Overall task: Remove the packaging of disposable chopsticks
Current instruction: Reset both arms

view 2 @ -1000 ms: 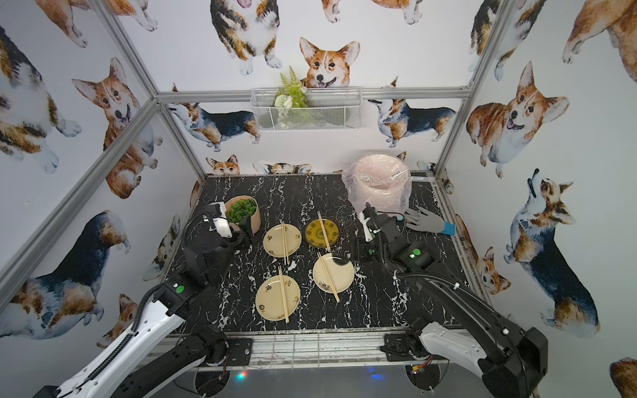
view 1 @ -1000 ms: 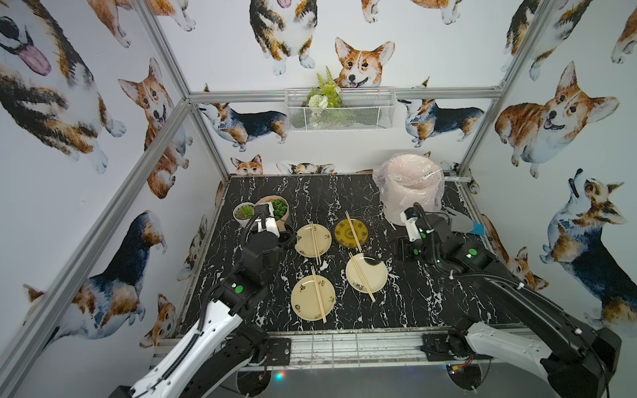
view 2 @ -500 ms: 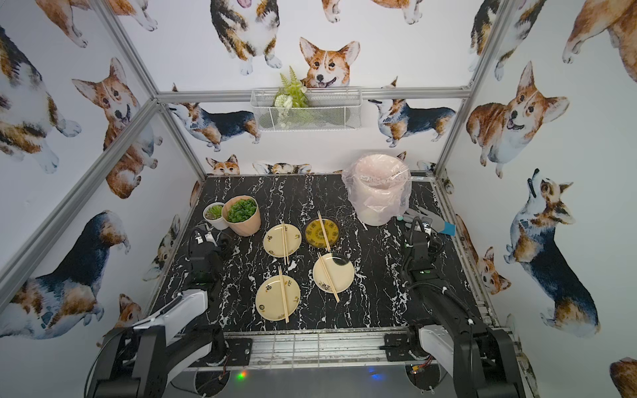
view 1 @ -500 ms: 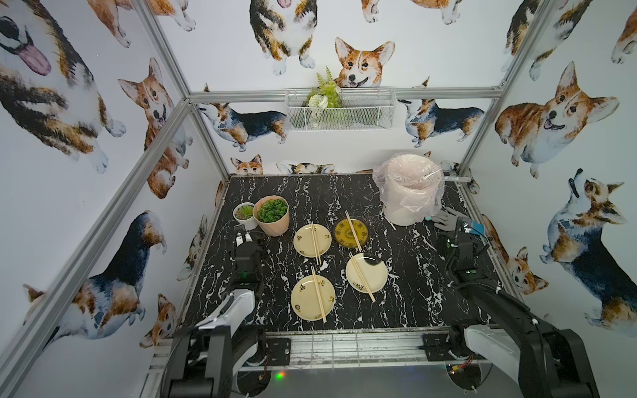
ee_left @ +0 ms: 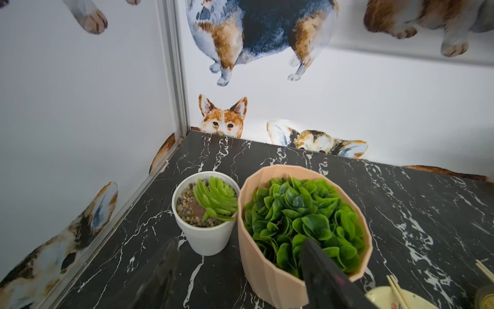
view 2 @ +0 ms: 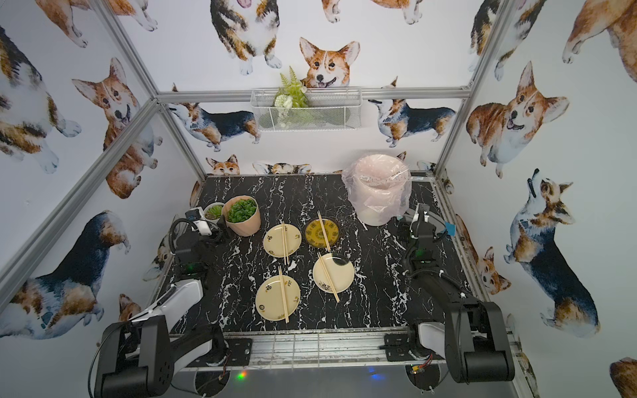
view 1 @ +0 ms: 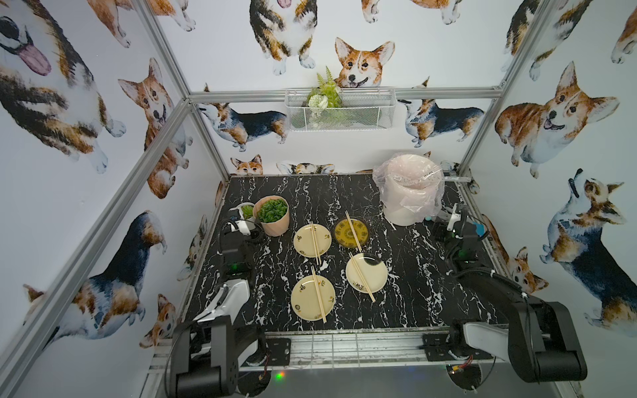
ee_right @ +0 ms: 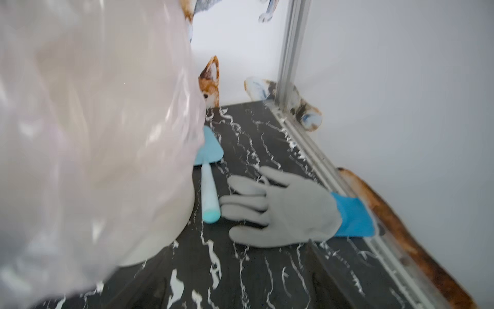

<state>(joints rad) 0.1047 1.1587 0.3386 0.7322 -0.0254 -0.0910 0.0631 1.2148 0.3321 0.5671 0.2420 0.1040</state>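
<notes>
Black white-veined marble counter, corgi-print walls all round. Nearest row: cream floral plate and white plate w/ black patch, each w/ one pair of pale wooden disposable chopsticks laid across it, bare, no wrap seen. Next row back: second cream plate and dark yellow-patterned plate, same again, one bare pair apiece.

Level w/ that row, at the counter's left edge: left fingers spread, nothing btwn them, facing a peach ribbed pot of green leaves and a small white pot w/ succulent. At right edge: right fingers look spread & empty too, though wrist view is blurred. Grey work glove w/ blue cuff and pale blue scraper lie just beyond them.

Farthest: pale pink bin lined w/ crinkly clear bag, right rear corner. Clear plastic sleeve packaging w/ white print lies inside it, apart from both sets of fingers.

Judgement: unwrap step looks finished, all four pairs stripped, wrappers binned. Next move prob. only parking the arms; any wrapped pair left over, I can't see it. Chopsticks sit mid-counter, btwn the two arms, well apart from either set of fingers, touched by neither.
</notes>
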